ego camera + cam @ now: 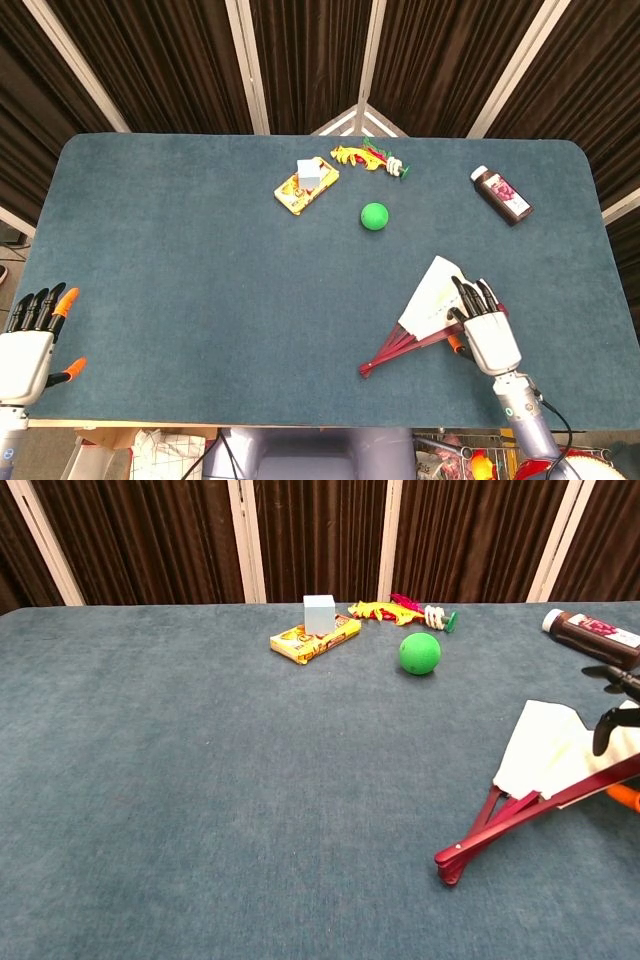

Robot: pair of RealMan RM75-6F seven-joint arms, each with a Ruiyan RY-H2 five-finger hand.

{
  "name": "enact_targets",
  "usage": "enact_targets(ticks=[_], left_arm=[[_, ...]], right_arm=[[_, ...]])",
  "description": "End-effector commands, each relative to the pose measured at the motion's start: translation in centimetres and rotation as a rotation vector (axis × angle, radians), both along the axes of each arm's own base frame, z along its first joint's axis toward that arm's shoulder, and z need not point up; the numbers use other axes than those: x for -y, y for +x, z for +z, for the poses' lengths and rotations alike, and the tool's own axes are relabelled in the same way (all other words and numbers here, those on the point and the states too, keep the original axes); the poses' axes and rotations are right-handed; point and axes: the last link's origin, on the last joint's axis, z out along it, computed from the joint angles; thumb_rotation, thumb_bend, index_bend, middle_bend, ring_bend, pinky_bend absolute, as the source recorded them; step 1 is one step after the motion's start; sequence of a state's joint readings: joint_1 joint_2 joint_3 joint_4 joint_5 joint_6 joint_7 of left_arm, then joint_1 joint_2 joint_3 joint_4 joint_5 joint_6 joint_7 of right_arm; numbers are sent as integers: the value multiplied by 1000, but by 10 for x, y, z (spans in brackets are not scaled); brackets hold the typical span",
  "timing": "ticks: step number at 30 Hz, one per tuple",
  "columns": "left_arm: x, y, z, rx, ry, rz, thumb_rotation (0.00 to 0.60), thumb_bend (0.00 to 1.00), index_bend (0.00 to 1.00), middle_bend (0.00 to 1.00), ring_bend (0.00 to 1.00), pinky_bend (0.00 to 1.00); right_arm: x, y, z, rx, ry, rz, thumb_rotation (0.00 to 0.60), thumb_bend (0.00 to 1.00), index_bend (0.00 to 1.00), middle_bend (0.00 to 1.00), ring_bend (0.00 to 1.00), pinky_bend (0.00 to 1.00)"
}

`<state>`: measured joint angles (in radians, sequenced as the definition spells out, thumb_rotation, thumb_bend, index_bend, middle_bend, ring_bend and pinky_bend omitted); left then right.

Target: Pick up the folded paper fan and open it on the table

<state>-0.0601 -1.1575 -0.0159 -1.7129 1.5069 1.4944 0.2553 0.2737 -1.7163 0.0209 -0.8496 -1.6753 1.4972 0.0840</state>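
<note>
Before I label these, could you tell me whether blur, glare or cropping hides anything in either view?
Head view: sharp, evenly lit, no glare; the paper fan and right hand show whole, while the left hand sits at the frame's edge. Chest view: also sharp, but the right edge crops the right hand and part of the fan's paper.

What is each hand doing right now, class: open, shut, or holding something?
Left hand: open, holding nothing.
Right hand: on the paper fan; a grip cannot be told.
</note>
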Motion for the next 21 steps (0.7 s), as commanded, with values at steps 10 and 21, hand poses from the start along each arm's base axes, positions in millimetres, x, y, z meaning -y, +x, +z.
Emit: enact_targets(ticks=[10,21], left_arm=[[1,0,2,5,4,-5,600,131,39,0,0,0],[1,0,2,3,1,-5,600,132,39,0,0,0]], right_arm=[[5,16,7,4,35,48,600,345,633,85,178,125],[9,19,7,-20,35,50,600,346,575,85,178,125]])
